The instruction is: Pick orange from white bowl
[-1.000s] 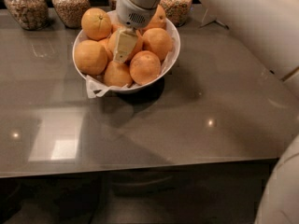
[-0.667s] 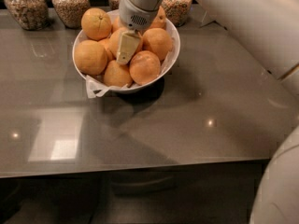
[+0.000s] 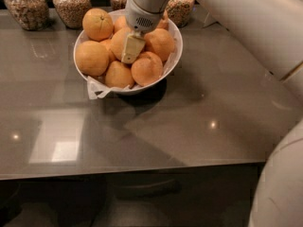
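On the grey table (image 3: 94, 126), beside glass jars (image 3: 71, 4) of grains, the white bowl (image 3: 173, 58) holds heaped fruit; the orange (image 3: 117, 40) at its middle touches the gripper (image 3: 130, 56), lowered onto it, its grasp impossible to tell.

Single camera view — elevated, oblique, close.
It looks down and forward over the grey table (image 3: 213, 98); the white bowl (image 3: 172, 59) sits upper centre, the gripper (image 3: 132, 48) above its oranges (image 3: 92, 58) — arm (image 3: 246, 18) entering from upper right.
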Controlling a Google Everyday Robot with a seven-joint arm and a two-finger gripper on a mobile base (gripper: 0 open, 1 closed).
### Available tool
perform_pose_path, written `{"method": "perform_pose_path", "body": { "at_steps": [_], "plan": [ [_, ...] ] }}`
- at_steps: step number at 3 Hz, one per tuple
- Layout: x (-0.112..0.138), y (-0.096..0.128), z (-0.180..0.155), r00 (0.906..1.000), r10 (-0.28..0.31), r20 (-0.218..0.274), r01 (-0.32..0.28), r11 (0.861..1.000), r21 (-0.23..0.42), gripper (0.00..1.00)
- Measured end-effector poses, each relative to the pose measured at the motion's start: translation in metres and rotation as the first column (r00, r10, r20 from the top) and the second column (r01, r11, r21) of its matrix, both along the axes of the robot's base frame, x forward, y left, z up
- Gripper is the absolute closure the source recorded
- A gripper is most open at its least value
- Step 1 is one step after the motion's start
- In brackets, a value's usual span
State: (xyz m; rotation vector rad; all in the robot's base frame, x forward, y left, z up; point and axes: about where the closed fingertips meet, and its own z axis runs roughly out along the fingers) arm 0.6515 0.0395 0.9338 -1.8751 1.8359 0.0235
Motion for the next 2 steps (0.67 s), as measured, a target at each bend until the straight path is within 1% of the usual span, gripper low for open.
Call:
{"method": "perform_pose_path", "body": {
  "at_steps": [1, 2],
  "plan": [
    [-0.001, -0.002, 0.003, 1.0000, -0.004, 0.005, 0.004, 1.000, -0.001, 0.73],
    [-0.007, -0.003, 0.014, 0.9997, -0.001, 0.026, 0.001, 1.000, 0.010, 0.96]
  ]
}}
